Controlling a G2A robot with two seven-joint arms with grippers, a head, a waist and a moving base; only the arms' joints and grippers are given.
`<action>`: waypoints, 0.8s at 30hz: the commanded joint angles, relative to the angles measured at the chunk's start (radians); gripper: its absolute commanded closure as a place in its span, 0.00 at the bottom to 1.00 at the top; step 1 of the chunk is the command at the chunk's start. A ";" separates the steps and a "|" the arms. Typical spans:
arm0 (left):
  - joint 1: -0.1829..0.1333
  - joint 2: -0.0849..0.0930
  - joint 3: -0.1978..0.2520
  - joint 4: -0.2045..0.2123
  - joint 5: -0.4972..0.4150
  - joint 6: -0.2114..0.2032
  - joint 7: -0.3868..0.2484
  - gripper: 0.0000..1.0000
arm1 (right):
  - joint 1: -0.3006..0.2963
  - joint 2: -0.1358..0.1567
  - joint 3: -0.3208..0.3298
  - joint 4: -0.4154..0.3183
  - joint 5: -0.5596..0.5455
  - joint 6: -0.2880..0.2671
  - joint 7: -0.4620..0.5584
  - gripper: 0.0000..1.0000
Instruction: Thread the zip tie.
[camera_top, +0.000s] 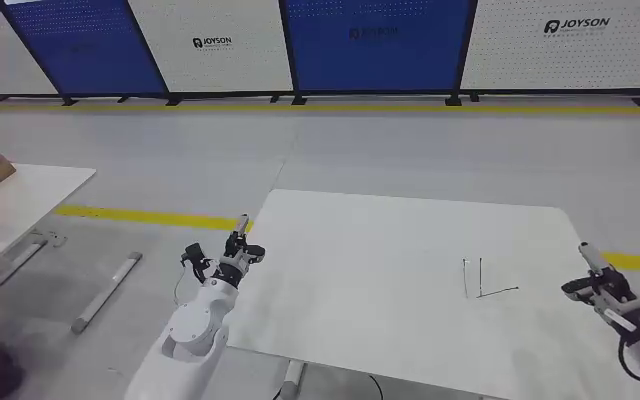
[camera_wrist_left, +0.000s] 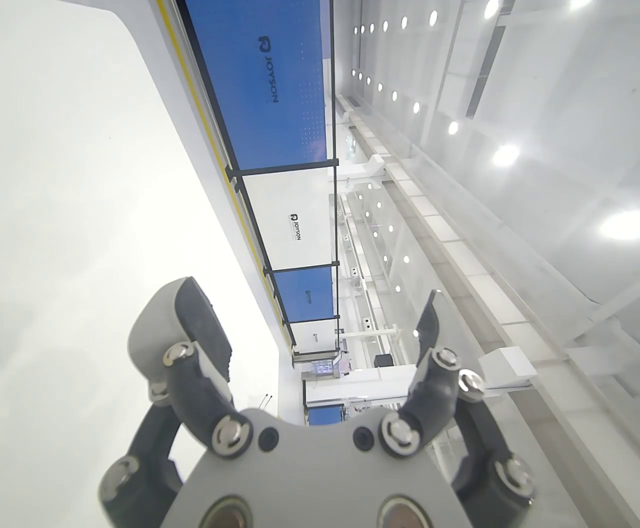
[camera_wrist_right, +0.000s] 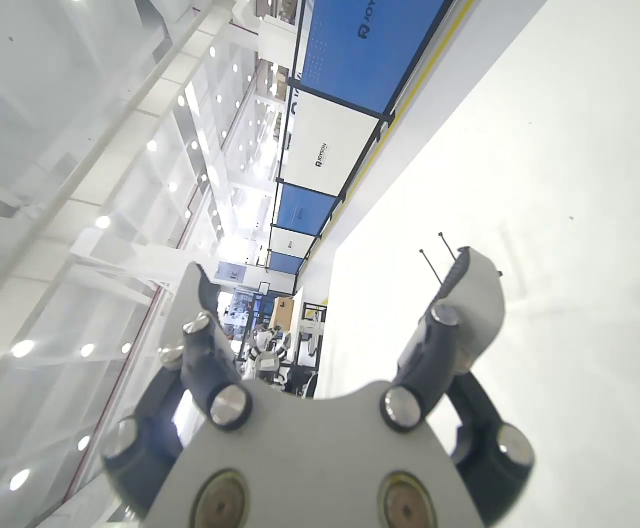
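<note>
Your left claw (camera_wrist_left: 315, 310) and right claw (camera_wrist_right: 332, 270) are both spread; black zip ties (camera_top: 481, 278) lie on the counter (camera_top: 370, 290) near the right one.

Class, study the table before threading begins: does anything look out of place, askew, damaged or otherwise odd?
Nothing looks damaged or spilled. The thin dark zip ties lie on the white table, two side by side, one seemingly angled away from them. The left gripper and right gripper are open and empty.
</note>
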 joint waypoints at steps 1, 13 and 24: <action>0.000 0.000 0.000 0.000 0.000 0.000 0.000 0.00 | 0.002 0.001 -0.005 -0.011 0.003 -0.009 0.037 0.00; 0.000 0.000 0.000 0.000 0.000 0.000 0.000 0.00 | 0.227 0.071 0.017 0.028 -0.181 -0.062 0.575 0.00; 0.000 0.000 0.000 0.000 0.000 0.000 0.000 0.00 | 0.476 0.076 -0.275 0.410 -0.282 -0.067 0.691 0.00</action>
